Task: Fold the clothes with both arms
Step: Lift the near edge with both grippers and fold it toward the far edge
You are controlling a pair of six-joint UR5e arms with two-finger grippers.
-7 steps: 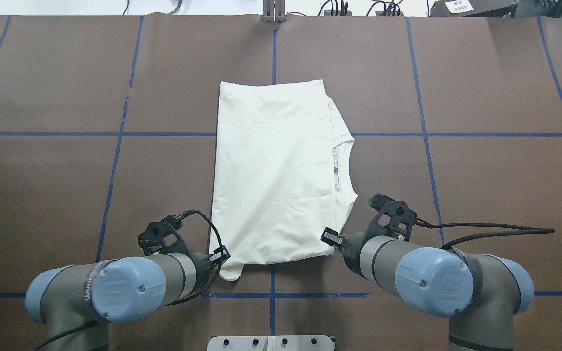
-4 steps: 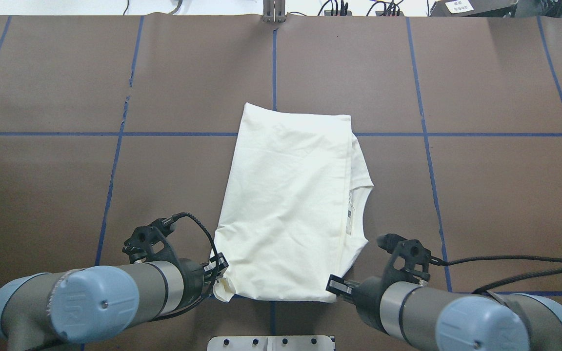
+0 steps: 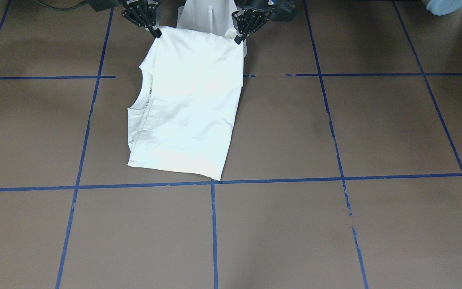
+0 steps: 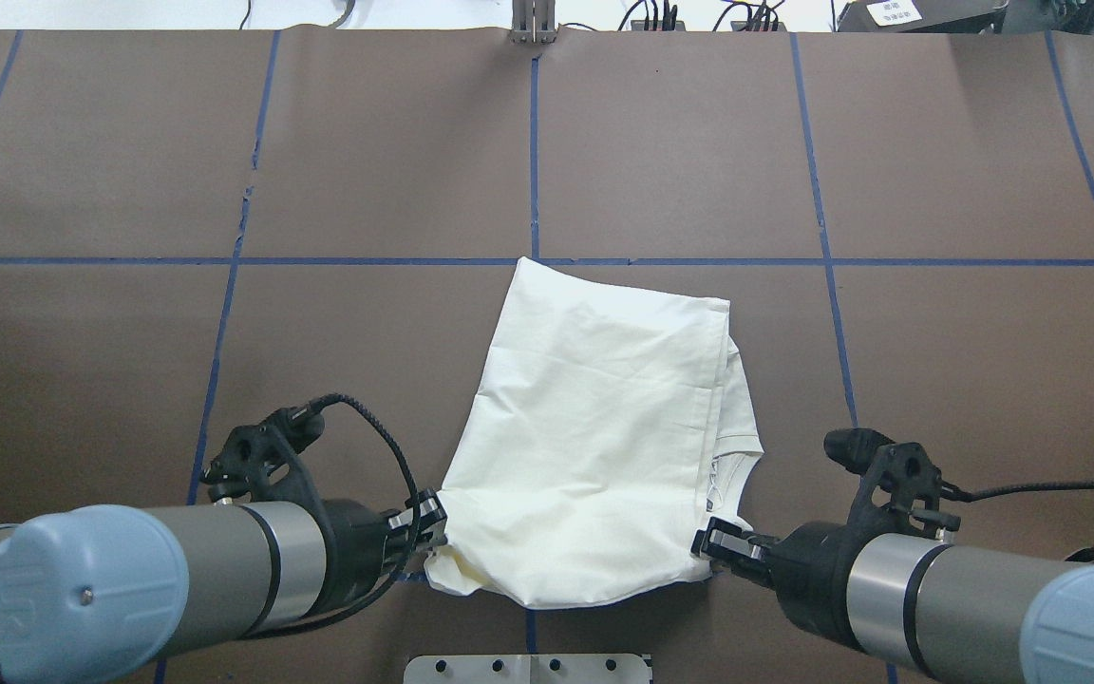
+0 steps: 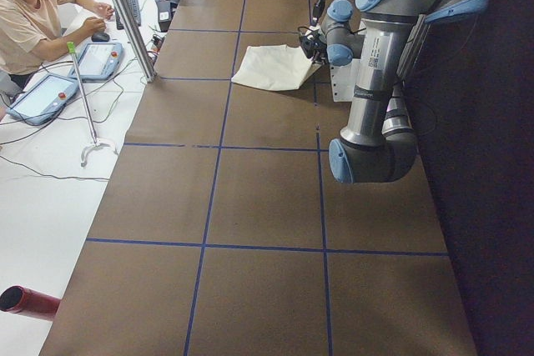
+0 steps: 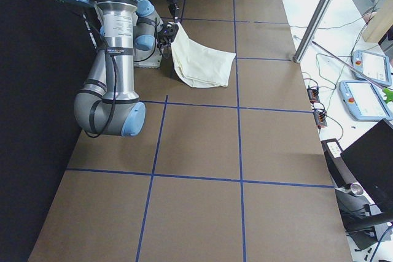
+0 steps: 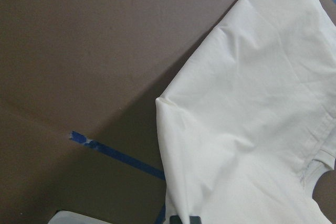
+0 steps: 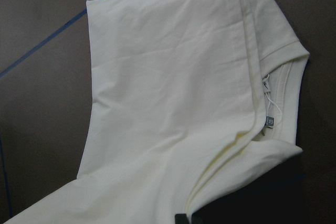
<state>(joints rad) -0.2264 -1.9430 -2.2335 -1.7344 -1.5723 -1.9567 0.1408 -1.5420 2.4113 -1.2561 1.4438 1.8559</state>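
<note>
Bright, even light; soft shadows; blown-out glare on the T-shirt (image 3: 191, 100).

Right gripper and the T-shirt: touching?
Touching. In the front-facing view the right gripper clamps a corner of the T-shirt, and that edge of the cloth hangs raised from it.

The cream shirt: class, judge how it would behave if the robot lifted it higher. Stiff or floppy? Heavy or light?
Probably floppy: the shirt sags and creases between the left hand and right hand pinching its near corners. Likely light, since two small pinches raise that edge.
</note>
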